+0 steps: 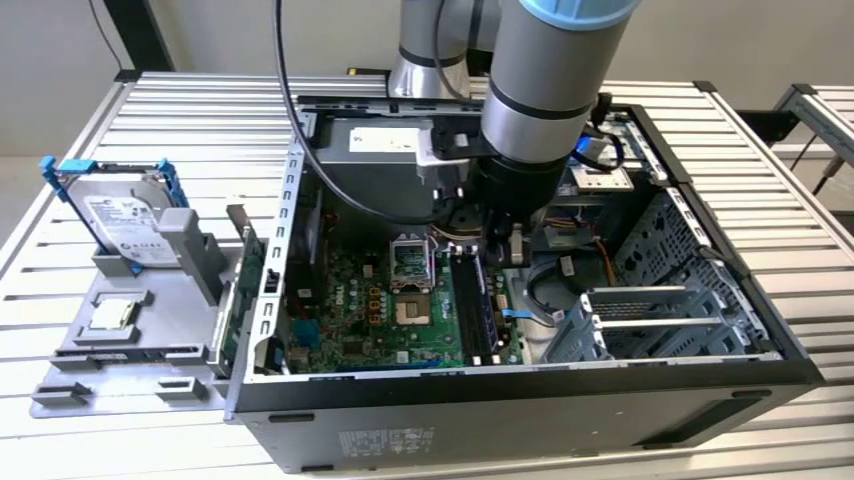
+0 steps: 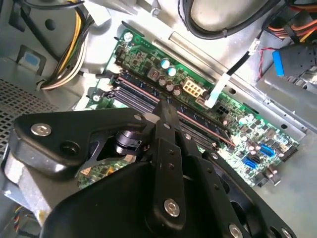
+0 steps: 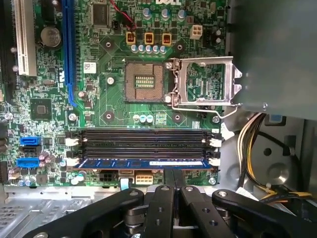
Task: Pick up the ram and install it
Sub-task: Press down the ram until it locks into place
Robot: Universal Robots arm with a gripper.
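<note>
Arm: being held down inside the open PC case (image 1: 747, 330), wrist parked right over the memory slots (image 3: 143, 141) of the motherboard (image 3: 99, 99).

Ram: the ram (image 3: 143, 163) is being seen as a blue stick lying along the outermost slot in the first wrist view, the slot nearest the gripper; the other slots are sitting bare. In the exterior view it's the dark strip (image 1: 483, 300) at about 6 o'clock from the wrist.

Gripper: the gripper (image 3: 173, 173) is being kept pressed together, fingertips pinched on the ram's top edge around mid-length, or at least touching it; hard to say more.

Seating: can't be told whether the stick is being clicked fully home. The white latches (image 3: 214, 161) at the slot ends are looking not obviously closed.

Doing it well: my guess, the push should be kept straight down and centred, so both ends are being driven in evenly and the board isn't being flexed. Any tilt and one latch is probably being left open.

Off to the side: hard drive (image 1: 127, 225) being left on the tray at 9 o'clock of the case.
</note>
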